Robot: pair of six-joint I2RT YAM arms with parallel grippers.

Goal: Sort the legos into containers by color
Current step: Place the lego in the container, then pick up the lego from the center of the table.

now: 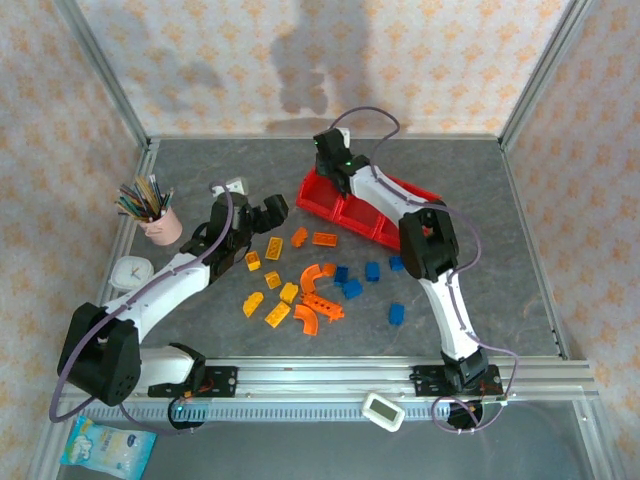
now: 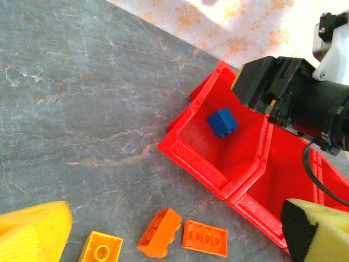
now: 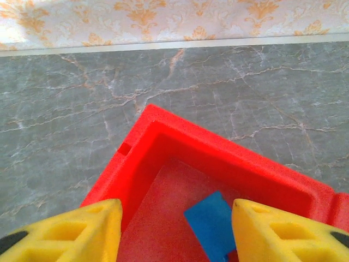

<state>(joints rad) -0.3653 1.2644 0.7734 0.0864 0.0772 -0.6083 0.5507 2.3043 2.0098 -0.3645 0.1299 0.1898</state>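
Blue brick (image 2: 222,122) lies free in the ten-o'clock end compartment of the red tray (image 2: 196,161), right gripper (image 3: 177,221) hovering above half-open and empty, apparently positioned there to start the blue bin.

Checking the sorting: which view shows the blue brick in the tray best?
Left wrist: whole blue brick, lying in the red tray, end compartment. Right wrist crops it at the bottom; top external has the right arm over it.

Blue brick (image 3: 211,228) cut off by bottom edge.
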